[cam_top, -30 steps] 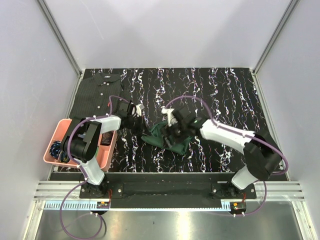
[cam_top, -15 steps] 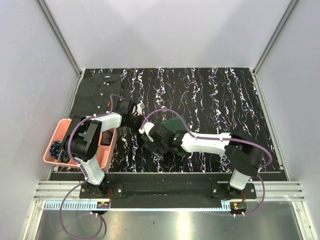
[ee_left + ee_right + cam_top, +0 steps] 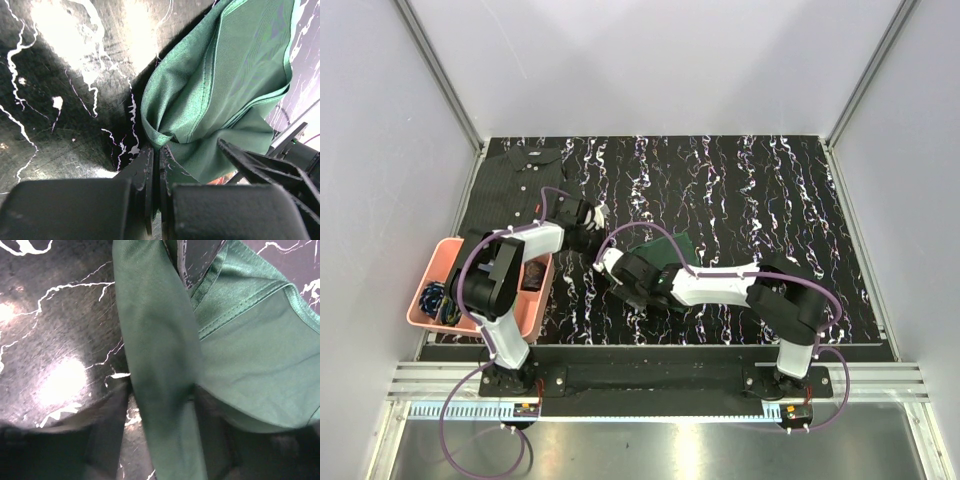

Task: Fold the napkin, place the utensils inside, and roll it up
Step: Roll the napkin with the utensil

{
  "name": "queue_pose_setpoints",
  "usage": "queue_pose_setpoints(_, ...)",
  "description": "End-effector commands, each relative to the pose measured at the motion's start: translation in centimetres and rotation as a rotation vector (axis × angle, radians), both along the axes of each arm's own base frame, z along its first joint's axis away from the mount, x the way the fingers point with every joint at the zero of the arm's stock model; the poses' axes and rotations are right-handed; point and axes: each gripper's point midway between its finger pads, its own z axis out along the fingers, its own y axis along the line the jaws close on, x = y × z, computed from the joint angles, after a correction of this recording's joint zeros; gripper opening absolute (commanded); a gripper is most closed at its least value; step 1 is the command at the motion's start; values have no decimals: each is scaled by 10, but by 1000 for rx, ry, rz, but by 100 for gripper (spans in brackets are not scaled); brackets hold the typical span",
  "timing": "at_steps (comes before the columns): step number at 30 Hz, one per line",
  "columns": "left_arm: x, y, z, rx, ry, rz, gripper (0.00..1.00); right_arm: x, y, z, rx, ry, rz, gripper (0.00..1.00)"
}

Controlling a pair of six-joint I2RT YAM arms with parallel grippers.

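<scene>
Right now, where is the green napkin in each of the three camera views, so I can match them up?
Top external: napkin just left of centre, partly hidden by the right arm.
Left wrist: it fills the upper right, narrowing toward bottom centre.
Right wrist: a fold runs top to bottom through the middle; the rest spreads right.
Shared landmark: the black, white-veined table, on the left in both wrist views.

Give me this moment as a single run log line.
left gripper: shut on napkin edge | right gripper: astride a raised napkin fold, grip unclear | napkin: bunched, not yet rolled
</scene>
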Motion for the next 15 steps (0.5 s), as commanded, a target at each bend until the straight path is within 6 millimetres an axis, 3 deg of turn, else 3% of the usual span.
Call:
queue_pose_setpoints(1, 11, -6, 10, -30, -33, -26, 0, 5, 3, -6, -24, -28, -4, 52)
queue_pose_setpoints(4, 12, -7, 13, -33, -40, -28, 3, -1, 2, -11, -20, 10, 4, 42)
queue_pose_setpoints(5, 14, -6, 14, -28, -48, -26, 10, -5, 1, -11, -16, 33, 0, 40)
queue_pose_setpoints(6, 17, -5, 18, -28, -63, -17, 24, -8, 0, -13, -15, 49, -1, 38)
queue_pose_setpoints(9, 26, 0, 28, -17, -102, 13, 46, -15, -4, -12, 34, 112, -23, 34)
queue_pose_setpoints(10, 31, 4, 31, -11, -113, 32, 57, -19, -1, -7, 74, 146, -25, 34)
queue_pose_setpoints(13, 39, 12, 45, -11, -165, 61, 71, -21, -6, -4, 138, 211, -71, 33)
queue_pose_setpoints(15, 41, 18, 51, -1, -191, 81, 75, -27, -8, -6, 168, 265, -71, 33)
